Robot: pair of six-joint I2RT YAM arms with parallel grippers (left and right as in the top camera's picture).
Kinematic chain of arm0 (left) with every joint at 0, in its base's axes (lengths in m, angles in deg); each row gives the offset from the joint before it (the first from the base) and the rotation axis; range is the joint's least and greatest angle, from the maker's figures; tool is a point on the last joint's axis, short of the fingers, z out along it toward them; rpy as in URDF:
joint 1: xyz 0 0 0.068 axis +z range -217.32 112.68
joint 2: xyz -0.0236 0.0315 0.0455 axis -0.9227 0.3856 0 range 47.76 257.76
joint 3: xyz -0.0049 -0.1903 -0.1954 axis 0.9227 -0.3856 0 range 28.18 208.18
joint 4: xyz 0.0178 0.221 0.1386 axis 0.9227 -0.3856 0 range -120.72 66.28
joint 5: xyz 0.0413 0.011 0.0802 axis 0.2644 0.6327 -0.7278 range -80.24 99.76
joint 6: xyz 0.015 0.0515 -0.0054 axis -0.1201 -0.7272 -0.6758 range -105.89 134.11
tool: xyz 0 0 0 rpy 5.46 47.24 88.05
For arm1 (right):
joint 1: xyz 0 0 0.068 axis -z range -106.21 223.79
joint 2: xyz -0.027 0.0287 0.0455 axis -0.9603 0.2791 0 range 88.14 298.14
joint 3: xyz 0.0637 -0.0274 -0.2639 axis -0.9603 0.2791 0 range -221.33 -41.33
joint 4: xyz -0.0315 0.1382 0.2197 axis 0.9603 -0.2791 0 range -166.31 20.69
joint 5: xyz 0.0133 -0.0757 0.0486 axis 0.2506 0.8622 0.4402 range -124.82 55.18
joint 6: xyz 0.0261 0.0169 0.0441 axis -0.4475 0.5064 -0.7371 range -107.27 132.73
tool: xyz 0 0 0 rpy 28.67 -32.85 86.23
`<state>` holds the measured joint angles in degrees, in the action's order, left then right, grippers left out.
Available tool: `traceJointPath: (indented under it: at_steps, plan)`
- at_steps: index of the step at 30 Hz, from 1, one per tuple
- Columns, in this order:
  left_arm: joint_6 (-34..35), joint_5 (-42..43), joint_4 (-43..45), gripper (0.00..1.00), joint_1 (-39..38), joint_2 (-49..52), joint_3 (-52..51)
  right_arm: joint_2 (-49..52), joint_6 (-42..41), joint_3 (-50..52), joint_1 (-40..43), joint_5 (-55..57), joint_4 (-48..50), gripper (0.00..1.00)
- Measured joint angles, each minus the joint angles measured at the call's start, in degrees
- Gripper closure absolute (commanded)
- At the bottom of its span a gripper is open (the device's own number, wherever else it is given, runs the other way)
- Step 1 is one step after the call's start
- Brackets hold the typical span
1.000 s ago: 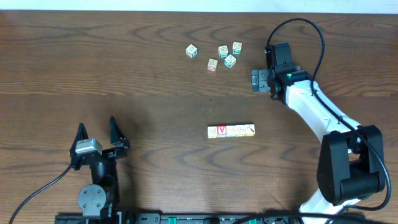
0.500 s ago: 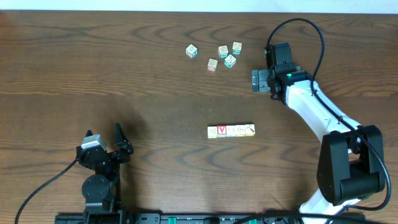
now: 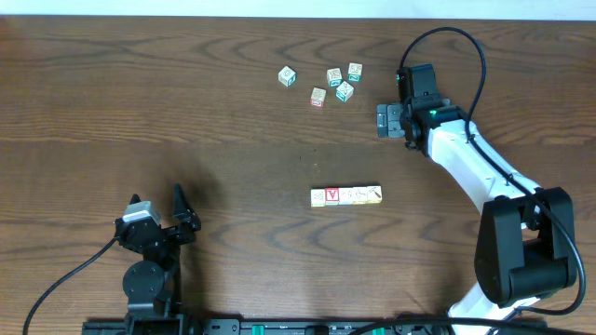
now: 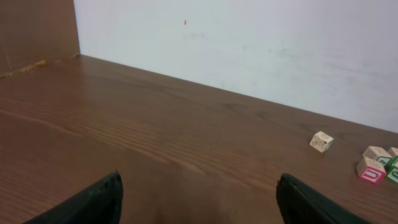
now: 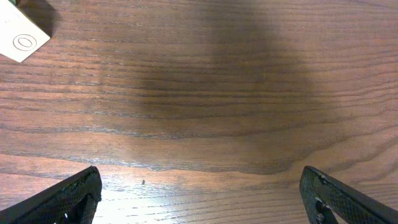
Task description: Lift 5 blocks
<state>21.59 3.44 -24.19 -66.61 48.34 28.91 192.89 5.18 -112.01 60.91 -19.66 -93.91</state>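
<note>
Blocks point(image 3: 346, 195) sit in one row; your left gripper point(image 3: 155, 199) and right gripper point(image 3: 383, 121) gape empty. Press its ends evenly, then lift.

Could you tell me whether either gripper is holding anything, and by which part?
Nothing is held: the left gripper and right gripper are open and empty, away from the blocks.

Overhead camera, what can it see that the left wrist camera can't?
Only overhead: the row of five blocks mid-table and the right claw, open. Both: the white wall behind the table, the open left claw, the table and the loose cubes at the far side.
</note>
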Motion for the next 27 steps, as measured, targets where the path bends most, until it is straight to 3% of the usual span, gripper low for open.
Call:
traceJointPath:
  at_steps: [27]
  plan:
    - [-0.5, -1.4, 0.2, 0.2, 0.0, 0.0, 0.0, 0.0, 0.0, 0.0, 0.0, 0.0, 0.0, 0.01]
